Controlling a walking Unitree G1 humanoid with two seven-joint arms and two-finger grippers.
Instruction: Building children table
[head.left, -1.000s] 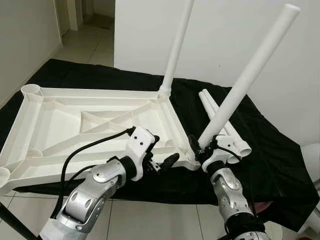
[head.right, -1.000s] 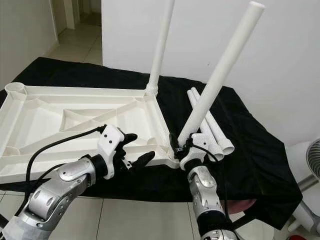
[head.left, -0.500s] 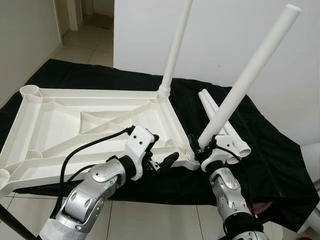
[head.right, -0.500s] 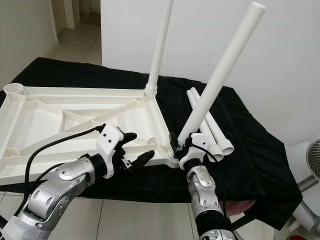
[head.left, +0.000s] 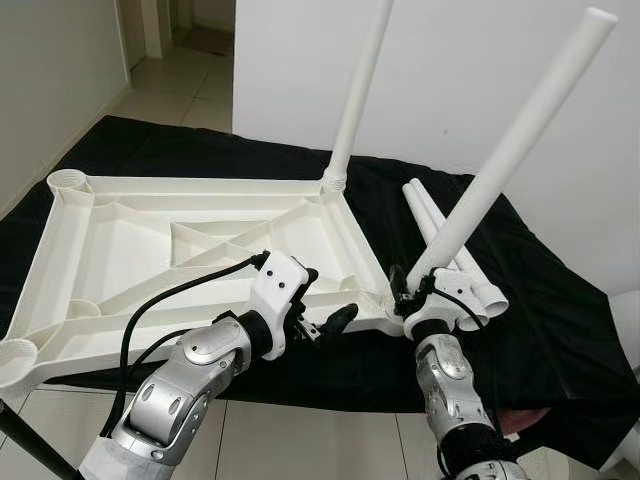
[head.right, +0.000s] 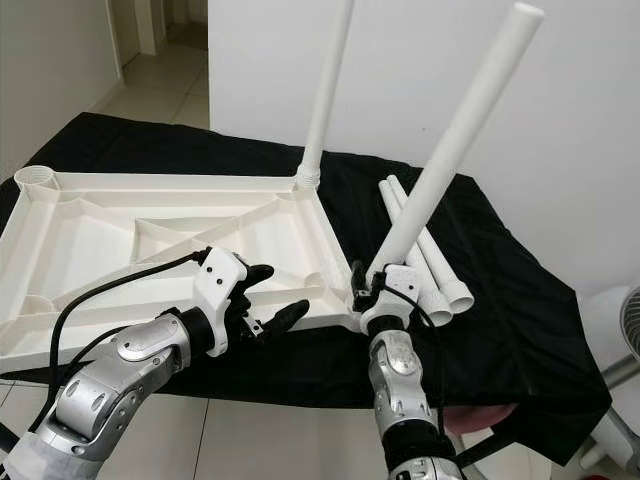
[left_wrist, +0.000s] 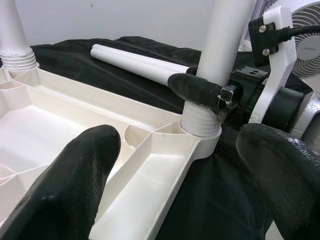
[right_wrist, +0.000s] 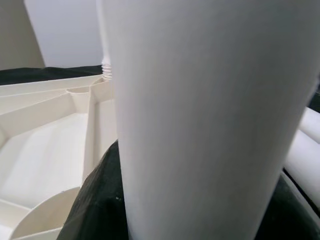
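On the black cloth (head.left: 560, 330), at 12 o'clock from the robot:

Table top (head.left: 130, 240): lying upside down, ribbed underside facing up, round sockets showing at its corners.

Fitted leg (head.left: 358, 90): standing upright in the far corner socket, at 1 o'clock.

Held leg (head.left: 510, 160): leaning toward 2 o'clock, threaded lower end sitting in the near corner socket (left_wrist: 201, 131) at 5 o'clock of the table top.

Right gripper (head.left: 412, 298): clenching around the held leg just above the socket; black fingers (left_wrist: 197, 90) pressing on the tube.

Left gripper (head.left: 325, 315): hovering over the near edge of the table top, at 9 o'clock from the right gripper; fingers spread apart, gripping nothing.

Spare legs (head.left: 455, 255): two white tubes lying side by side on the cloth, just behind the held leg, at 3 o'clock of the table top.

Fan (left_wrist: 305, 25): standing beyond the right arm.
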